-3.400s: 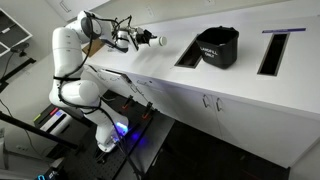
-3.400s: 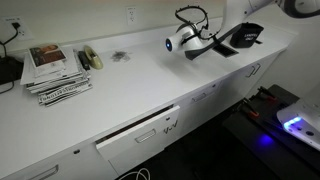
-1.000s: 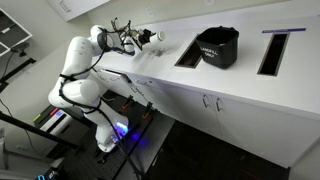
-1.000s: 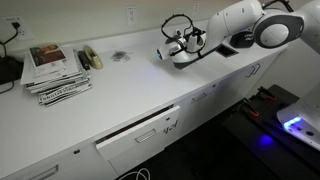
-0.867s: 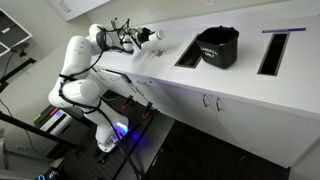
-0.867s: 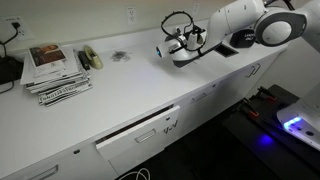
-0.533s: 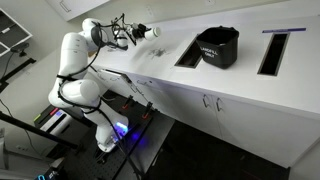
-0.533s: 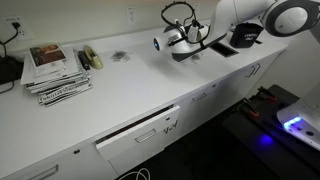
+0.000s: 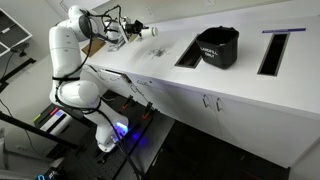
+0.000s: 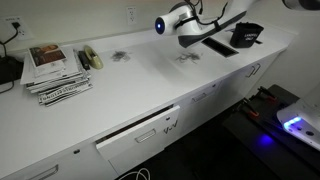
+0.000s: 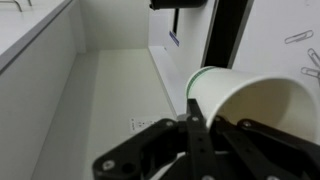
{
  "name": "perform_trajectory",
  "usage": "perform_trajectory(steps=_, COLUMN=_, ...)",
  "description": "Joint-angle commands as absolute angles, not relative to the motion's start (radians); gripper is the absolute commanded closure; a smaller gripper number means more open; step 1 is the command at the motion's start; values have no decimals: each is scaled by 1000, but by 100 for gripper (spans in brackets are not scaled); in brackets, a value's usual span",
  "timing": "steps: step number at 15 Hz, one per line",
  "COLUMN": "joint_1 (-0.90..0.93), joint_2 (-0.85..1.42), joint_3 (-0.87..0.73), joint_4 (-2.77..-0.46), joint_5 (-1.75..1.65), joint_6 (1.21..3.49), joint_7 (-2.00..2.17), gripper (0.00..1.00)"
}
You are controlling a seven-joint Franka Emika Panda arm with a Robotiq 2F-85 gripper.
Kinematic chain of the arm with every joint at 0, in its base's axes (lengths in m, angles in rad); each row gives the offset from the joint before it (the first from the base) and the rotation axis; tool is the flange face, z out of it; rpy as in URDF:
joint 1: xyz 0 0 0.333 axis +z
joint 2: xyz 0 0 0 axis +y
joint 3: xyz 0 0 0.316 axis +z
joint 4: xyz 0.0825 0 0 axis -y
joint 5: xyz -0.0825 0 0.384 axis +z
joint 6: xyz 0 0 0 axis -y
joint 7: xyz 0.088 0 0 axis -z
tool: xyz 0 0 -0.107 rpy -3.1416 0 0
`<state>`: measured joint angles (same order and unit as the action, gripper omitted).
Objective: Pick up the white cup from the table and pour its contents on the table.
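My gripper (image 9: 136, 30) is shut on the white cup (image 9: 150, 31) and holds it on its side, well above the table (image 9: 235, 92), near the arm's end of the counter. In an exterior view the gripper (image 10: 176, 18) is high up, and the cup's (image 10: 161, 24) mouth faces sideways. In the wrist view the cup (image 11: 262, 98) lies between my fingers (image 11: 196, 118), mouth facing the camera; its inside shows. A few tiny dark bits (image 10: 187, 57) lie on the table (image 10: 130, 95) below. Small bits (image 11: 298, 37) also show in the wrist view.
A large black tub (image 9: 217, 46) stands between two dark cut-outs (image 9: 272, 52) in the counter and shows in both exterior views (image 10: 246, 35). A stack of magazines (image 10: 55, 72) lies at the far end. A small pile of paper clips lies on the counter near the wall.
My gripper has risen with the cup and swung away from the tub. The dark bits on the counter under its earlier position are new, poured from the cup.
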<state>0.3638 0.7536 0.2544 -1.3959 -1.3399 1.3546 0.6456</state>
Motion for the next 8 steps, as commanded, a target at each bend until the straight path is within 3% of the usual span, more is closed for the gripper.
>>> perform_trajectory(steps=1, joint_1=314, joint_2=569, joint_3=272, joint_4=-1589, joint_5=-1263, joint_6=1562, joint_7=674, gripper=99)
perform_trajectory(steps=8, joint_1=278, joint_2=420, joint_3=266, joint_4=-1720, joint_5=-1086, joint_6=1986, joint_7=600, gripper=99)
